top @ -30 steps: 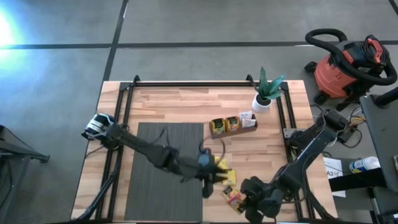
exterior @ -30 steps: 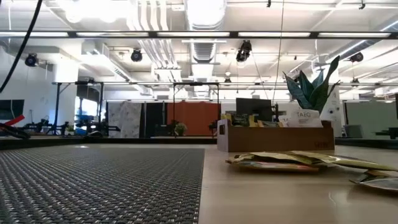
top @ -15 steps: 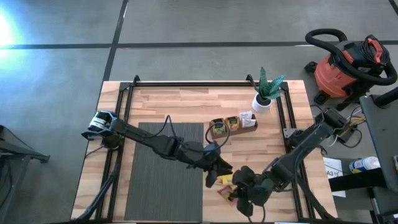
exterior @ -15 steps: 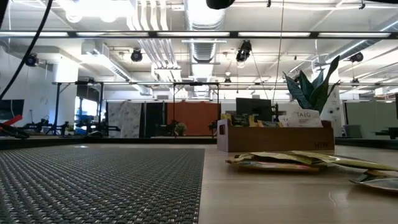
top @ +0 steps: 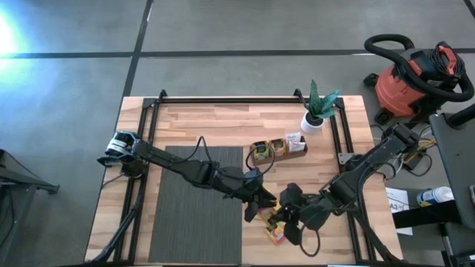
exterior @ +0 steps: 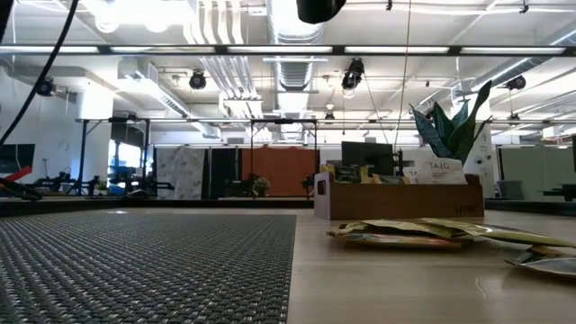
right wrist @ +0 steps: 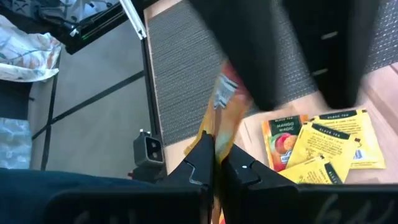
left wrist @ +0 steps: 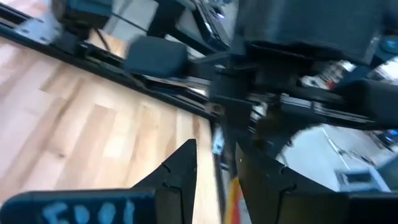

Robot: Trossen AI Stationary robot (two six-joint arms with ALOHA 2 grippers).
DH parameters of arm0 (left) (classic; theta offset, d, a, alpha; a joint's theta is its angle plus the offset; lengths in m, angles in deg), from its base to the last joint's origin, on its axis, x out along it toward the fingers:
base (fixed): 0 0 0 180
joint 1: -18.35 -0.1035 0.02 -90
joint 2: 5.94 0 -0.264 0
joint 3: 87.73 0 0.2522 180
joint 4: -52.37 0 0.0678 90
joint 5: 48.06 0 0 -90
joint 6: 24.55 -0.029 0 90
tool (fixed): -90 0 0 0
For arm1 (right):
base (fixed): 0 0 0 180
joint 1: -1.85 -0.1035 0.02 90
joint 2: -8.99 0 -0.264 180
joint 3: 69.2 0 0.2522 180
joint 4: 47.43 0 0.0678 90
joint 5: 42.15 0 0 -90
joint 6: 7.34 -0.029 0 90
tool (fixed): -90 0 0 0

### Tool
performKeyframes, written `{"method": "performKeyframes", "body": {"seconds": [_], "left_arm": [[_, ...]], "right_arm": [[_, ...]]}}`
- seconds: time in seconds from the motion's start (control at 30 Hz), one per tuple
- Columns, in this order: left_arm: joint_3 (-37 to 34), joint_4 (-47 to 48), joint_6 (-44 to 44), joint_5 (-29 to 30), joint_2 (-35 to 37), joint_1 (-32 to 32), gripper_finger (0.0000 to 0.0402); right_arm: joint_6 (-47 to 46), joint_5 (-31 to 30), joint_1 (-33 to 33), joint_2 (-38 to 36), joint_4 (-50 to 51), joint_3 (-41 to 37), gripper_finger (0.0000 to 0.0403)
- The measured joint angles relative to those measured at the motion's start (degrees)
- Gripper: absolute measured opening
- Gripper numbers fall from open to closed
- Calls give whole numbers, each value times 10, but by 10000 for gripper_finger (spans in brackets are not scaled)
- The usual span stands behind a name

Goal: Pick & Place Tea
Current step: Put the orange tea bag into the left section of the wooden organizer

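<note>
Right claw (right wrist: 214,158) is pinching an orange sachet (right wrist: 219,127) by its edge; left claw (left wrist: 214,165) is hanging parted beside it. Thin, floppy, slippery-looking packet; edges seem safest.

Yellow and orange tea sachets (right wrist: 323,149) lie flat in a loose overlapping heap on the counter (top: 223,122). One orange sachet (right wrist: 221,118) stands on edge, pinched above them. More sachets (top: 269,149) stand upright in the tray (top: 278,157).

I see a light wooden table (top: 208,126) with a dark grey ribbed mat (top: 193,222) on its left half. Toward the back sits a small potted plant (top: 318,110) in a white pot. A red shop vacuum (top: 415,78) stands on the grey floor (top: 223,44) beyond the table's right corner.
</note>
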Motion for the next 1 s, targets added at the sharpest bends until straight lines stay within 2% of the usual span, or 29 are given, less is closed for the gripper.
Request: {"method": "performKeyframes", "body": {"seconds": [0.17, 0.5, 0.6, 0.8, 1.0], "left_arm": [[-1, 14, 0, -38, 0, 0, 108], [-1, 68, -6, -50, 0, 3, 105], [-1, 67, -20, -41, 0, 7, 86], [-1, 66, -30, -20, 0, 9, 15], [-1, 71, -47, 26, -1, 11, 12]], "right_arm": [[5, -6, 5, 3, -2, 0, 8], [5, -4, 5, -11, 4, 0, 8], [4, -4, 5, -19, 5, 0, 8], [-12, -4, 6, -20, 27, 0, 9], [-59, -10, -4, -25, 81, 1, 38]]}}
